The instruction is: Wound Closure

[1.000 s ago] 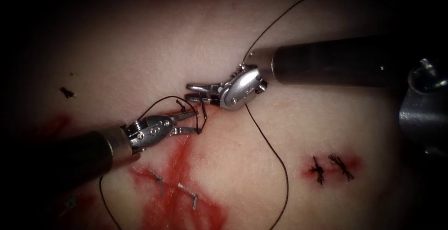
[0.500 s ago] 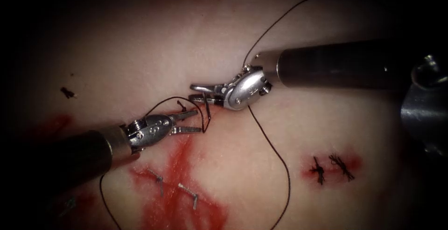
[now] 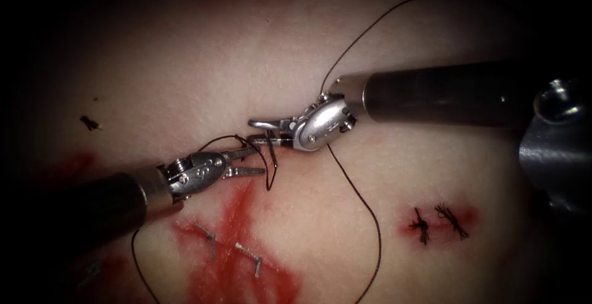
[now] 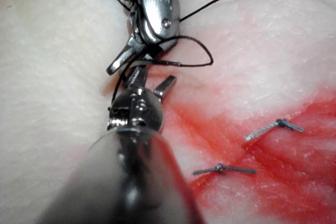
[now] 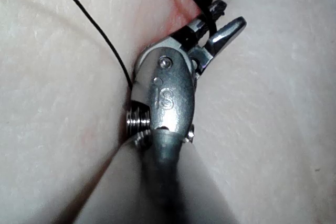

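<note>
Over tissue, right tool jaws clamp needle at cut edge; left tool gapes empty.

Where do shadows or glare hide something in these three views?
Endoscope view: dark edges swallow both shafts; glare on the right arm's silver tool, which grips the dark curved needle near one end, apparently clear of the pale tissue. Left wrist view: strongly lit; the left arm's open silver tool holds nothing. Right wrist view: glare on the metal wrist.
</note>
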You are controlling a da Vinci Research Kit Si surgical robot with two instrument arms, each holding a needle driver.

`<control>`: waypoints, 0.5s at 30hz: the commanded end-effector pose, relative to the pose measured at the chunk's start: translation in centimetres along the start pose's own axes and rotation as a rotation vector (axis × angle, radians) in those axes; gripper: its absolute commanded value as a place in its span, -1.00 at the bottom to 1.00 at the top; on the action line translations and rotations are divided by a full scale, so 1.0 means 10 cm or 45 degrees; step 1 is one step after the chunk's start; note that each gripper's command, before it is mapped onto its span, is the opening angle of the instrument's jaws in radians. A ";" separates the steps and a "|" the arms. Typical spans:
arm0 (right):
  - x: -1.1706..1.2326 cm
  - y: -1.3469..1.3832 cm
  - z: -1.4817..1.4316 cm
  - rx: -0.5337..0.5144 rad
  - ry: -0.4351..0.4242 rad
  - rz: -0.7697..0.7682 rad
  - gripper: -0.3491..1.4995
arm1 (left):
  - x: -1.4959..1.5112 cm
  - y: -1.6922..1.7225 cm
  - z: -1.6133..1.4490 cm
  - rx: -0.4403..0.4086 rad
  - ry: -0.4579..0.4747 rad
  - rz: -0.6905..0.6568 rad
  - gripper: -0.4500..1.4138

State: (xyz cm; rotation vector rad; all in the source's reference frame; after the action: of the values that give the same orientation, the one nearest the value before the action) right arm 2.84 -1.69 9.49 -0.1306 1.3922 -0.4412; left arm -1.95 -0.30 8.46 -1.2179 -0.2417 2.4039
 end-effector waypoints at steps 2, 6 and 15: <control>-0.005 -0.007 0.005 0.001 -0.025 0.047 -1.00 | -0.002 -0.002 0.008 0.001 0.001 0.000 -0.24; -0.007 -0.008 0.003 0.013 -0.066 0.108 -1.00 | -0.001 -0.002 0.007 0.005 0.000 -0.001 -0.24; -0.011 -0.014 0.000 0.037 -0.132 0.219 -1.00 | 0.000 -0.003 0.006 0.006 -0.001 -0.003 -0.24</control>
State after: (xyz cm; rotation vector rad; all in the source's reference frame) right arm 2.73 -1.72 9.58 -0.0085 1.2793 -0.3046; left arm -1.93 -0.28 8.44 -1.2121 -0.2374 2.4016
